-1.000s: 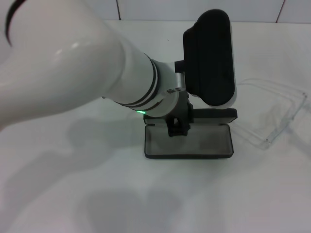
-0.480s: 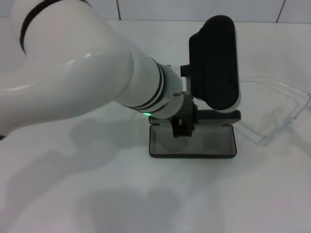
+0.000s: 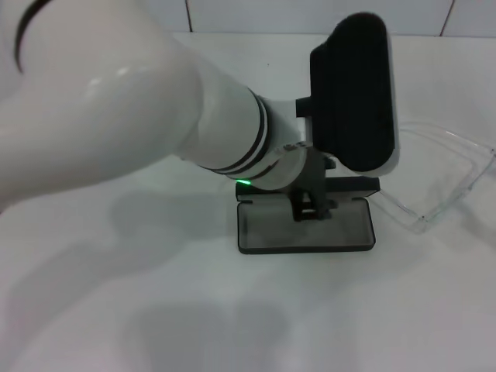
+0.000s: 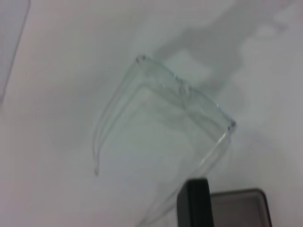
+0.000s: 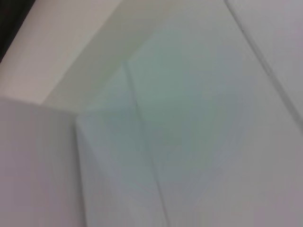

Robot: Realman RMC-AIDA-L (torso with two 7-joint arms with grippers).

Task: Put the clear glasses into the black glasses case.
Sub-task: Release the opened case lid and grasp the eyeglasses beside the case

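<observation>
The black glasses case [image 3: 341, 232] lies open in the middle of the white table, its grey lining facing up and nothing inside. My left gripper [image 3: 310, 208] hangs low over the case's back edge, just right of its middle. The clear glasses [image 3: 443, 177] rest on the table to the right of the case, arms unfolded, apart from the gripper. In the left wrist view the clear glasses [image 4: 165, 113] fill the middle, with a corner of the case [image 4: 239, 208] beside them. My right gripper is out of view.
My thick white left arm [image 3: 132, 101] crosses the left half of the head view and hides the table behind it. A tiled wall edge [image 3: 310, 15] runs along the back. The right wrist view shows only pale flat surfaces [image 5: 180, 118].
My left arm and gripper have shifted to the right along the case's back edge, toward the clear glasses. The glasses and case stay where they were.
</observation>
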